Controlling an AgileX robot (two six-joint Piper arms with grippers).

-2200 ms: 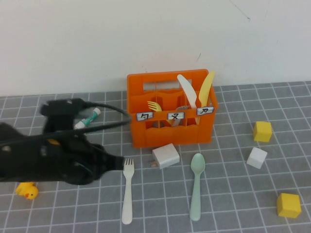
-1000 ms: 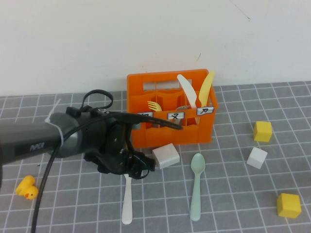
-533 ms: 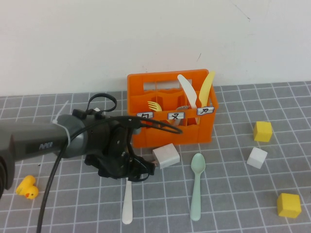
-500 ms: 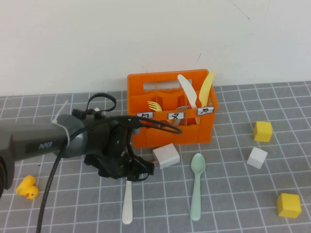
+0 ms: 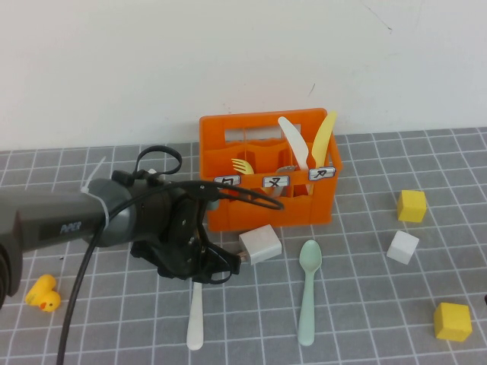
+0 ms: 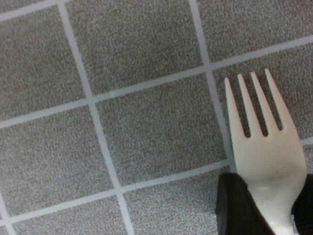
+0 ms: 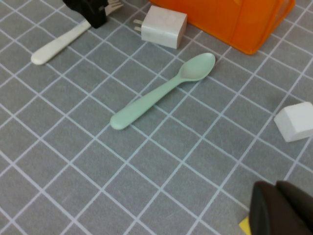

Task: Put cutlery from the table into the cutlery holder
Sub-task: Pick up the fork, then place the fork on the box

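Here the left gripper (image 5: pixel 204 268) has its jaws clenched on the neck of the cream-white fork (image 5: pixel 195 318), which lies on the grey tiled desk (image 5: pixel 365 319) just near of the orange cutlery crate (image 5: pixel 268 171). The mint-green spoon (image 5: pixel 307 290) lies right of it. The right gripper (image 7: pixel 281 213) hangs near the desk's right edge; its jaws are shut.

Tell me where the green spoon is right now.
High view: the green spoon lies flat on the table, in front of the orange crate, right of the white fork in the left gripper.
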